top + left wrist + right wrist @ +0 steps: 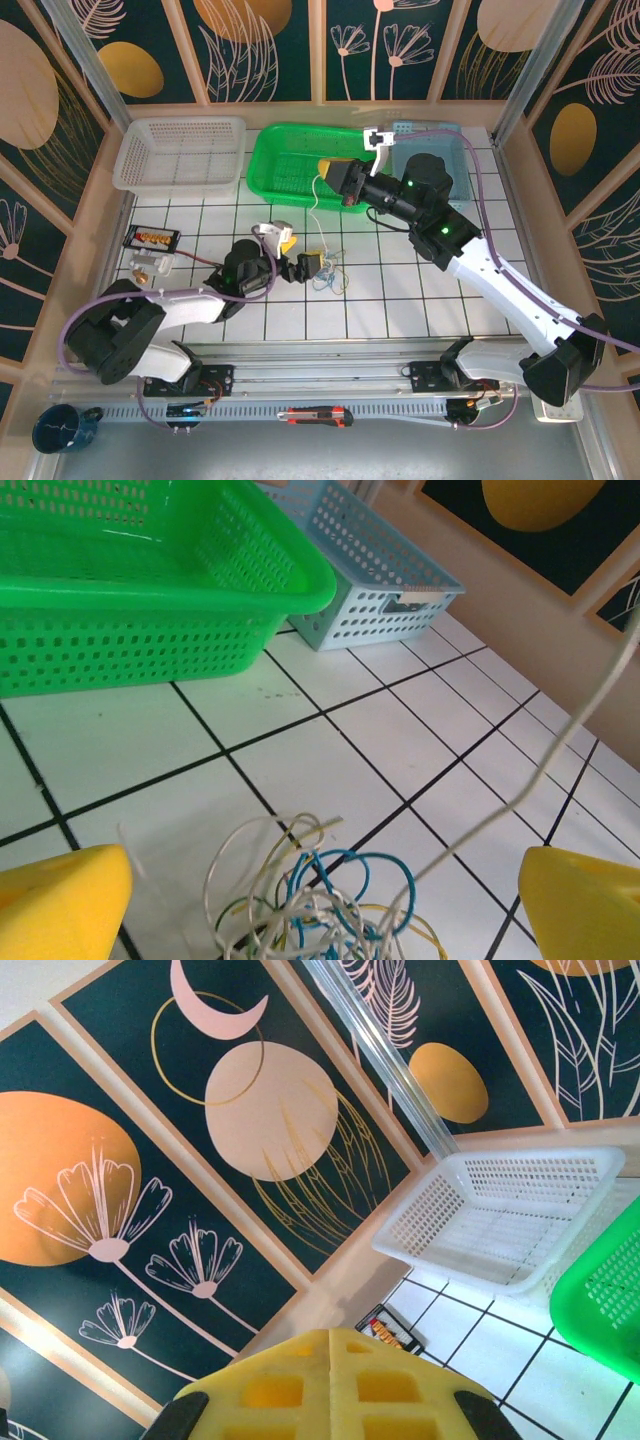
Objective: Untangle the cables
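Observation:
The cables point(328, 272) lie as one small tangle of blue, tan-yellow and pale grey loops on the white tiles in the middle. My left gripper point(300, 253) hovers just left of the tangle, wide open. In the left wrist view its yellow fingertips point(60, 900) flank the cables point(330, 900) without touching them. One pale grey cable point(316, 215) rises slack from the tangle to my right gripper point(325, 172), which is shut on it above the green basket. In the left wrist view the same cable point(520, 790) slants up to the right. My right gripper point(330, 1338) has its yellow pads pressed together.
The green basket point(270, 150) point(300, 580) stands behind the tangle, with a pale blue basket point(460, 160) point(380, 570) to its right and a white basket point(180, 150) point(500, 1210) to its left. A small black tray point(152, 238) and a dark lead point(190, 258) lie at the left.

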